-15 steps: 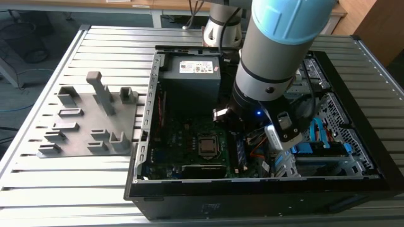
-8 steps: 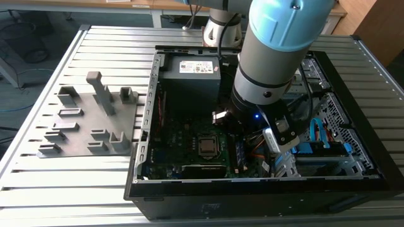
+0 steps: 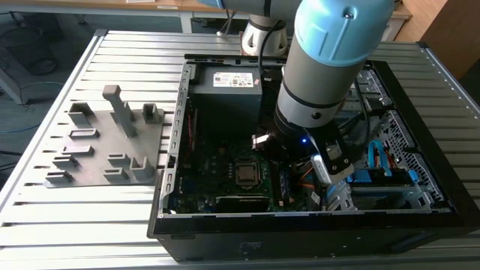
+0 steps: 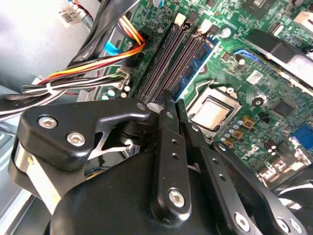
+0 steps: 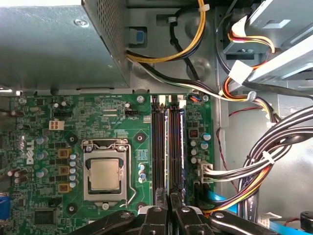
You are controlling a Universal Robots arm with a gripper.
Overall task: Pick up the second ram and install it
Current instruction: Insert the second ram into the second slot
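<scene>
The second ram (image 4: 198,61) is a thin bluish board with black chips. It stands on edge among the black memory slots (image 4: 161,61) beside the processor (image 4: 215,110). In the first wrist view it shows as a narrow pale strip (image 5: 167,147) running between the slot rails. My gripper (image 4: 170,100) is shut, its black fingers (image 4: 164,132) pressed together. The tips sit right over the near end of the ram and the slots. I cannot tell whether they touch the board. The first wrist view shows the same gripper (image 5: 168,208) at the slots' near end.
In the exterior view the arm (image 3: 315,95) reaches down into an open computer case (image 3: 168,169) on a slatted table. The power supply (image 3: 225,90) fills the case's far corner. Bundled cables (image 5: 259,166) run close beside the slots. A gray holder tray (image 3: 98,146) stands at the exterior view's left.
</scene>
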